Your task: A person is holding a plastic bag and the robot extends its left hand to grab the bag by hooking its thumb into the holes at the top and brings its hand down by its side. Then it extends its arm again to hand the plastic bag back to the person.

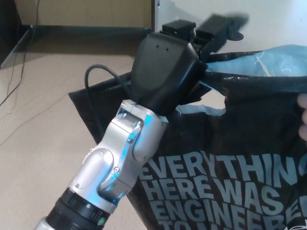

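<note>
Lower left of frame: silver forearm (112,177) with blue light strips rises diagonally toward centre, black collar at the bottom edge, thin black cable (103,72) looping off the wrist at centre-left. Lower right to centre right: black plastic bag (230,158) fills that area, pale block lettering "EVERYTHING HERE WAS ENGINEERED" facing the camera, top edge stretched taut across the right half. Centre: left hand (170,69), black housing seen from the back, sits right at the bag's top edge by the cut-out handle hole; a pale strip of the hole shows just right of the palm. Thumb hidden behind the housing, can't tell if it is through the hole. Upper centre: two thick fingers (218,26) are curling closed above the bag top, slightly blurred, apart from each other, not wrapped on anything visible. Right edge, mid-height: person's fingers (302,115) on the bag. Upper right: pale blue inner layer (280,60) of the bag showing. Background: beige floor (33,120), dark baseboard across the top left
</note>
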